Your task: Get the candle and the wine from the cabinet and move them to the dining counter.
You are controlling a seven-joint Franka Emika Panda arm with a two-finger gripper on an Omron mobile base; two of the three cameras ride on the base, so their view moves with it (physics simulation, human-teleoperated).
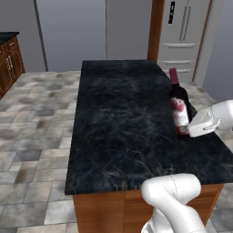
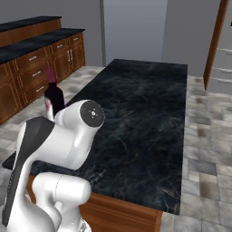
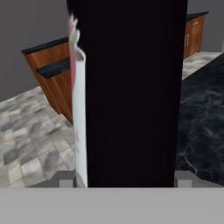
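Dark glass wine held upright, neck pointing up, in the air; gripper clamping its lower body.

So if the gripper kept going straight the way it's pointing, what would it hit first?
The wine. In the hand view the dark bottle is right in front of the gripper, between its fingertips. Contact can't be confirmed.
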